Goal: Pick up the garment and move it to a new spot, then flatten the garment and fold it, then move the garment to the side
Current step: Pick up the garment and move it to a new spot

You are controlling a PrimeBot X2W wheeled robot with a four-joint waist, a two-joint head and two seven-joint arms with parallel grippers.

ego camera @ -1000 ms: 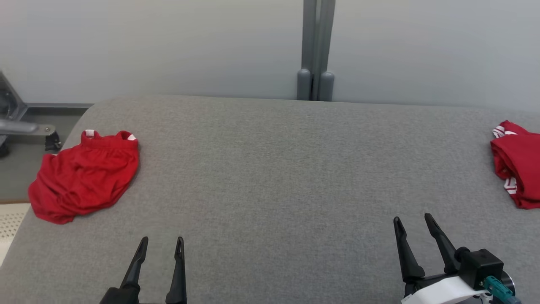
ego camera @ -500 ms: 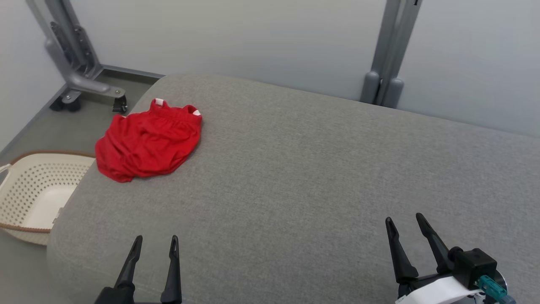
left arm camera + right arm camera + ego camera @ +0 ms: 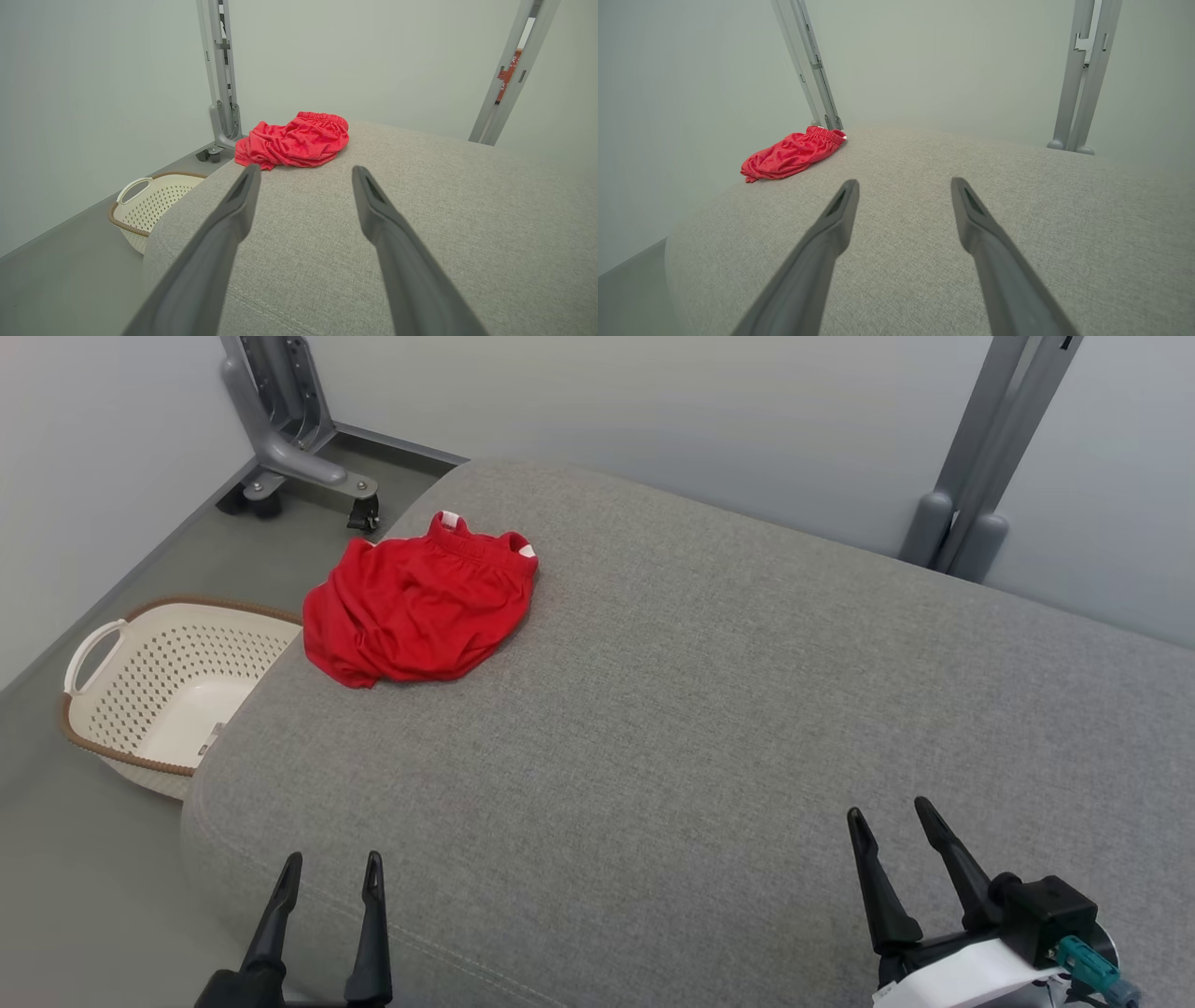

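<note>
The head camera has swung to the left, so the whole picture has shifted. The red shorts (image 3: 420, 616) only seem to have slid from the left edge toward the upper left-centre; against the worktop (image 3: 700, 709) they lie as they did. A cream perforated laundry basket (image 3: 121, 700) has come fully into view on the floor at the left. The grey metal stand (image 3: 280, 420) with its castor now sits at the top left.

The shorts are crumpled in a loose heap near the far left corner of the padded grey worktop. Their elastic waistband, with white trim at its ends, points toward the top of the frame.

The left gripper (image 3: 333, 857) shows at the bottom left over the worktop's near edge, its fingers spread and holding nothing. The right gripper (image 3: 887, 807) is at the lower right, likewise parted and empty. Both are well apart from the shorts.

The task looks to be at its very start, with the robot lining up on the garment before the first pick. In the left wrist view the shorts sit just above the gap between the fingers, so the left arm seems the natural one. The next move calls for a reach forward and down, then closing on a raised fold.
</note>
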